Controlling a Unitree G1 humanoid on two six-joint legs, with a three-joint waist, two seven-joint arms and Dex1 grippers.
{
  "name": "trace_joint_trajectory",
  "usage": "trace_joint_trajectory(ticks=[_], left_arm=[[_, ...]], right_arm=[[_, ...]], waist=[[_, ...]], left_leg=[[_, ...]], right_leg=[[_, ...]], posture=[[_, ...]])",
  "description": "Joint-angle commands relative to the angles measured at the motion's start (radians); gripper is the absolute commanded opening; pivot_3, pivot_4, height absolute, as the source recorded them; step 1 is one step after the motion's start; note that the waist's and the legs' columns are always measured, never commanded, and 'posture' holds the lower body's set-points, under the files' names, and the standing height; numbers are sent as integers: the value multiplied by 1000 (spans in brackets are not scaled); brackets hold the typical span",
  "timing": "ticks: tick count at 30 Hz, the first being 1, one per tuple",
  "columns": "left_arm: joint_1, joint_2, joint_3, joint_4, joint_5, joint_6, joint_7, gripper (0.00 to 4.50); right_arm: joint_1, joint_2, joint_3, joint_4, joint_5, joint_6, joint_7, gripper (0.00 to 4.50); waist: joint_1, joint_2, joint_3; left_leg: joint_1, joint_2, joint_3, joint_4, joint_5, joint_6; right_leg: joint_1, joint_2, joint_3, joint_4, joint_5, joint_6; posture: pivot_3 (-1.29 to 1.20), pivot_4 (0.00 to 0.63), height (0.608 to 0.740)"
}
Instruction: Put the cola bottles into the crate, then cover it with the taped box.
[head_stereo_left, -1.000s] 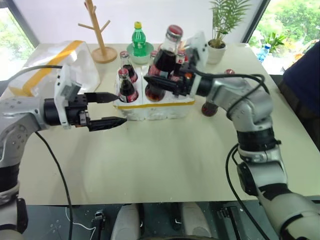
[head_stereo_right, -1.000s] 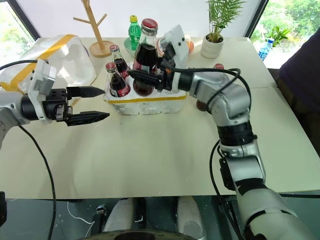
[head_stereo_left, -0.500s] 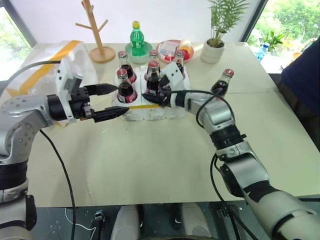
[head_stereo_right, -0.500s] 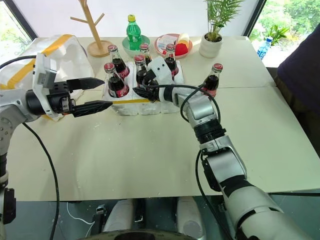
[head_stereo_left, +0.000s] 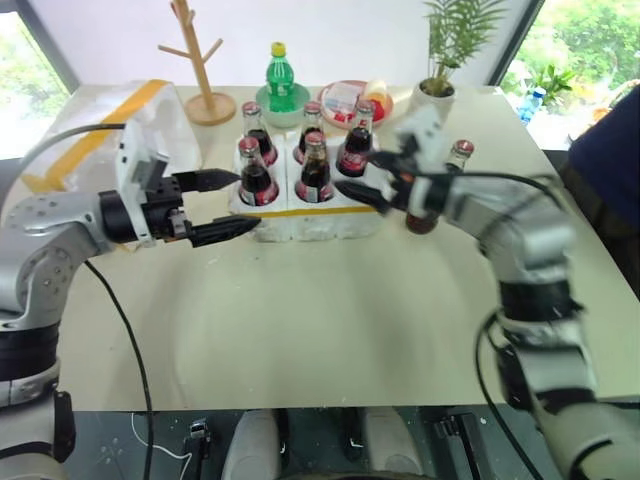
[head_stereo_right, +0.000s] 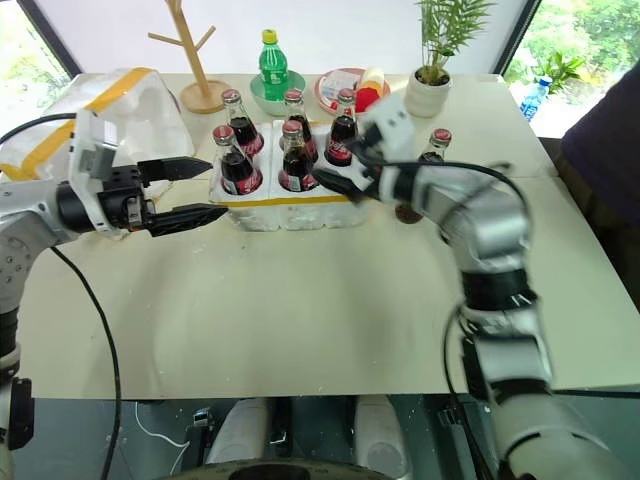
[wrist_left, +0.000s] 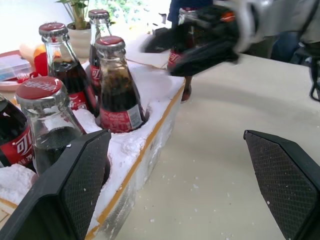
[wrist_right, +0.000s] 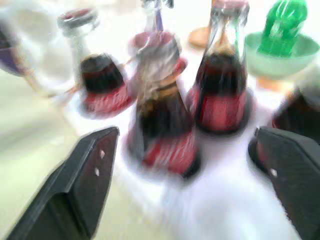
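Table (head_stereo_left: 330, 330): bears every item; landmark is the crate.
Taped box (head_stereo_left: 150, 125): lies on its side just left of the crate, not yet used as a cover, since one bottle is judged outstanding.
Crate (head_stereo_left: 310, 220): sits mid-table, yellow strip facing the robot; five wells filled, front right well empty.
Cola bottles (head_stereo_left: 315, 172): five stand upright in the crate's wells.
Sixth bottle (head_stereo_left: 428, 200): stands on the table just right of the crate, apart from it.
Left gripper (head_stereo_left: 215, 205): fingers spread wide, level, at the crate's left end; touching cannot be told; holds nothing.
Right gripper (head_stereo_left: 365, 175): fingers spread, empty, over the crate's right end, beside the sixth bottle.
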Motion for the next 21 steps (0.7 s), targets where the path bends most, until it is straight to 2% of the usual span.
trace_joint_trajectory(ticks=[1,4,9,16,21], left_arm=[[-32,-4,-13,4,5,-29,-22,4500],[-58,-13,-42,29,18,-43,-39,4500],[-118,-41,-89,59,29,-48,-67,4500],[-170,-67,-134,68,47,-50,-86,4500],[-176,-64,-132,56,49,-40,-82,4500]], right_arm=[[85,-35,-142,-218,145,218,-39,4463],[185,-51,-246,-317,181,310,-94,4463],[284,-43,-277,-330,61,200,-241,4463],[255,56,-226,-168,-66,-30,-380,4463],[176,106,-182,21,-116,-176,-388,4463]], waist=[[-7,0,0],[-10,0,0],[-6,0,0],[-8,0,0],[-10,0,0]], left_leg=[[0,0,0,0,0,0],[3,0,0,0,0,0],[3,-1,0,0,0,-1],[2,-1,1,0,0,-1],[2,-1,1,0,0,-1]], right_leg=[[0,0,0,-1,0,0],[0,1,2,0,0,0],[0,1,2,1,0,-1],[0,2,2,0,0,-1],[0,2,2,0,0,-1]], posture=[[0,150,740],[0,150,740],[0,150,740],[0,150,740],[0,150,740]])
